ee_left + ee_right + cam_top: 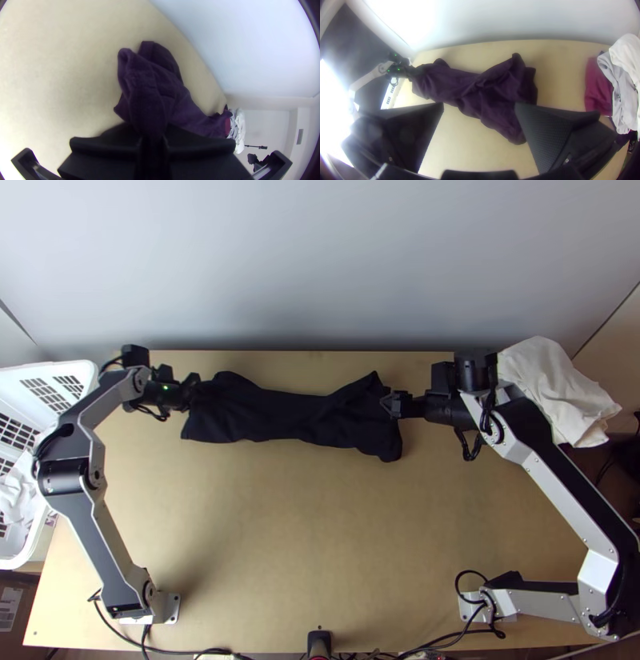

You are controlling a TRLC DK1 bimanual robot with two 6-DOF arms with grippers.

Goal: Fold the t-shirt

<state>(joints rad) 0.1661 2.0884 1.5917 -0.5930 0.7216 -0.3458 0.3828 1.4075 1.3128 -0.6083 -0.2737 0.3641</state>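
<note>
T-shirt, dark, one: bunched into a long strip, lying left to right across the far part of the table. My left gripper: fingers pressed together on cloth at the shirt's left end. My right gripper: fingers wide apart at the right end, gripping nothing. Basket, white: at left. Pale cloths, heaped: far right.

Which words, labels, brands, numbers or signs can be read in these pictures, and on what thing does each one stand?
No text is readable.
White label on the brown box, beyond the table's near left corner: its print is too small and blurred.
Dark t-shirt, bunched in a long strip: I can make out no print on it.
</note>
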